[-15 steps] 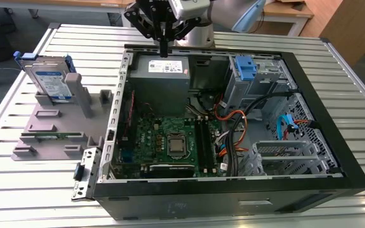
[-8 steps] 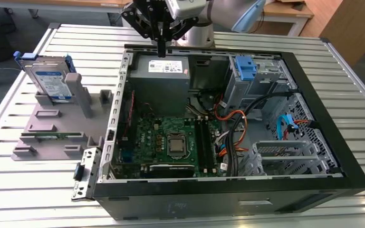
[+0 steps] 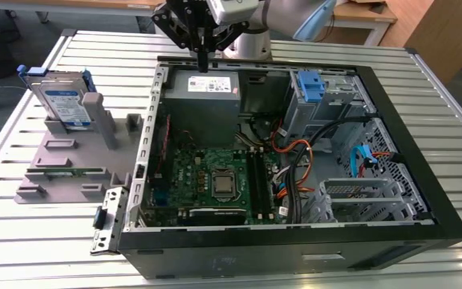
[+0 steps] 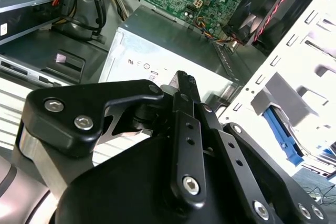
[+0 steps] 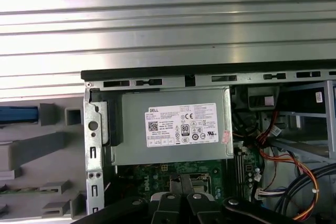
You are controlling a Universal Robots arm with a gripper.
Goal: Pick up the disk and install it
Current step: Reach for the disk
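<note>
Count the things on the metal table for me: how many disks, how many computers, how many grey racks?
Disk: 1
Open computer: 1
Grey rack: 1
Total: 3

Count: 1 disk (image 3: 64, 102), 1 open PC case (image 3: 295, 256), 1 power supply (image 3: 203, 99), 1 motherboard (image 3: 207, 180), 1 grey holder (image 3: 55, 161), 1 blue latch (image 3: 311, 87), 1 tool (image 3: 203, 63), 1 table (image 3: 38, 247).

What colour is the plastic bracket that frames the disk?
Blue. The bracket around the disk shows best in the exterior view.
</note>
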